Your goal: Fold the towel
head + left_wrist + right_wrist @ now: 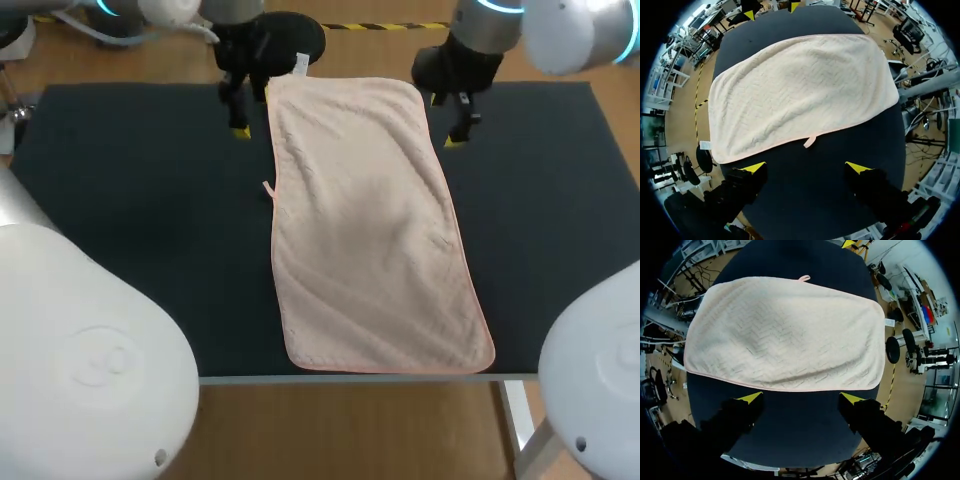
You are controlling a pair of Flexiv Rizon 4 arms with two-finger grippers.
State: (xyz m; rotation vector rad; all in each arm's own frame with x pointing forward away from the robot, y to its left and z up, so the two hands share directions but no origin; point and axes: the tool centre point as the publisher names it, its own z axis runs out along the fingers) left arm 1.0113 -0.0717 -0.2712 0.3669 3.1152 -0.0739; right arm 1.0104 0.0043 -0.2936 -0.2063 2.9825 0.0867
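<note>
Head view: the pale pink rectangular terry towel lies flat and unfolded mid-frame on the dark table. Left gripper and right gripper gape wide, empty, beside its upper corners; no fold looks begun.

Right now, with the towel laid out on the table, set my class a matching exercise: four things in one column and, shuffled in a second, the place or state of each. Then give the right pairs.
Column one
1. towel
2. left gripper
3. right gripper
4. hanging loop

Column two
a. open, beside the towel's plain long edge
b. sticks out from the towel's edge onto the dark mat
c. open, beside the long edge that bears the loop
d. spread out, not yet folded

Pairs: 1-d, 2-c, 3-a, 4-b
</note>
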